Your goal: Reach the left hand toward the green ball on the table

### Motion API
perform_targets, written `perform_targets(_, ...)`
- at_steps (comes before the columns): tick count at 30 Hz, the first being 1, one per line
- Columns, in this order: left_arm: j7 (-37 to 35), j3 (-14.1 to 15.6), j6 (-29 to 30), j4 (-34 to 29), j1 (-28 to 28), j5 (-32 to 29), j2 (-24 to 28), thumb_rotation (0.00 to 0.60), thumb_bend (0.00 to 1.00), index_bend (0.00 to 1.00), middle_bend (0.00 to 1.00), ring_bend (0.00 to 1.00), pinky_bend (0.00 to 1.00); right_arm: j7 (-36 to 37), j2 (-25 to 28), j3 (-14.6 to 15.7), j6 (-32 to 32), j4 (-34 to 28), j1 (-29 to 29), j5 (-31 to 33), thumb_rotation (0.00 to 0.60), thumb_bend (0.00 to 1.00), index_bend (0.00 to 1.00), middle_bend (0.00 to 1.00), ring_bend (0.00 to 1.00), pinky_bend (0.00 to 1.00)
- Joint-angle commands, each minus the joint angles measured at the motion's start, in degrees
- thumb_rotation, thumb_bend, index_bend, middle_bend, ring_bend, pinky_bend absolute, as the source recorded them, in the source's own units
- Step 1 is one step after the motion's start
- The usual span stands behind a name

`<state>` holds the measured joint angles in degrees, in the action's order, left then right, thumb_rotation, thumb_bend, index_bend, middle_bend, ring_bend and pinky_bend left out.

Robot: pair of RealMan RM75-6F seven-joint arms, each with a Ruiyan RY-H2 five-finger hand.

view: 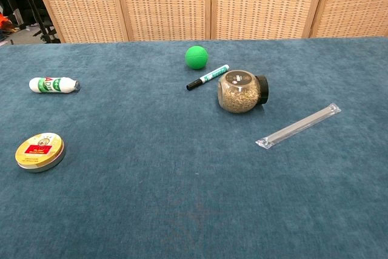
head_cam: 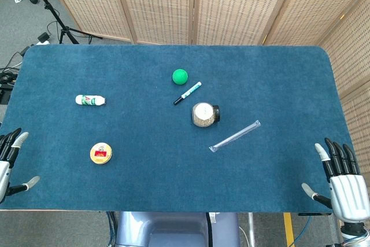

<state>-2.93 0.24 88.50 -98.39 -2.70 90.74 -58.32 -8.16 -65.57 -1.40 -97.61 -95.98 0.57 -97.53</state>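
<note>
While your left hand point(head_cam: 10, 163) waits empty, fingers spread, at the table's point(head_cam: 69, 201) near-left edge, the ball point(head_cam: 180, 76) lies well apart toward two o'clock, beside the pen point(head_cam: 188, 92).

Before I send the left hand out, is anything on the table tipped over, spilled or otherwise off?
Only the glass jar and the white bottle: they lie on their sides, the jar's black lid on, nothing spilled. The green ball sits free, the marker just in front of it. The left hand is open at the table edge.
</note>
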Motion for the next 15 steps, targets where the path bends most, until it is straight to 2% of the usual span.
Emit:
perform_targets(1,0.16,0.07,-0.10,-0.10,-0.03,0.13,0.03,0.600,0.00,0.00,0.00,0.00,0.00,0.86,0.23,0.11,0.42,-0.59,-0.05,0.01,0.600,0.00,0.00,0.00,0.00,0.00)
perform_targets(13,-1.10,0.26,-1.11,0.30,-0.38,0.16,0.09,0.600,0.00,0.00,0.00,0.00,0.00,2.93,0.71,0.46,0.93,-1.16,-0.05,-0.41,0.600,0.00,0.00,0.00,0.00,0.00)
perform_targets(15,-1.98,0.11,-1.75,0.62,-0.82,0.02,-0.11,0.600,0.00,0.00,0.16,0.10,0.01,3.38,0.85,0.46,1.06,-1.36,-0.15,-0.57,0.600,0.00,0.00,0.00,0.00,0.00)
